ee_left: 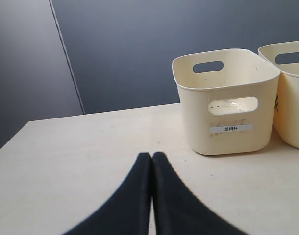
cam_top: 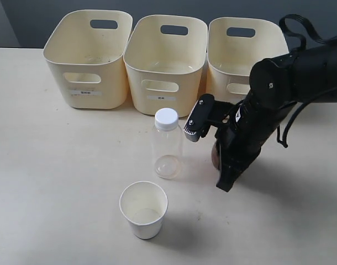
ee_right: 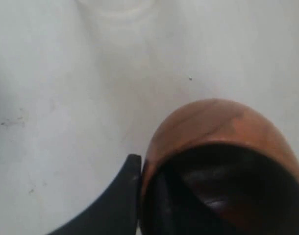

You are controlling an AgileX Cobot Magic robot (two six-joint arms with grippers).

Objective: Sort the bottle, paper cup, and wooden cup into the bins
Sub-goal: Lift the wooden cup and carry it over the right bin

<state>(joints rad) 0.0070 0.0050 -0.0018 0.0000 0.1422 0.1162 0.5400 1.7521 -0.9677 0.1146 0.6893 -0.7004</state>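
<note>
The clear bottle (cam_top: 167,144) with a white cap stands upright mid-table. In front of it stands the white paper cup (cam_top: 143,210), also upright. Just right of the bottle, my right arm (cam_top: 251,127) covers the wooden cup (cam_top: 215,155), and only a brown sliver shows. In the right wrist view my right gripper (ee_right: 142,169) is shut on the wooden cup (ee_right: 213,125): one finger presses the outside of its wall and the other sits inside the dark bowl. My left gripper (ee_left: 152,155) is shut and empty, high over bare table. It does not show in the exterior view.
Three cream bins (cam_top: 88,61) (cam_top: 166,66) (cam_top: 240,55) stand in a row along the back of the table. In the left wrist view, one bin (ee_left: 228,98) stands ahead of the left gripper, with a second bin (ee_left: 291,93) beside it. A dark wall rises behind.
</note>
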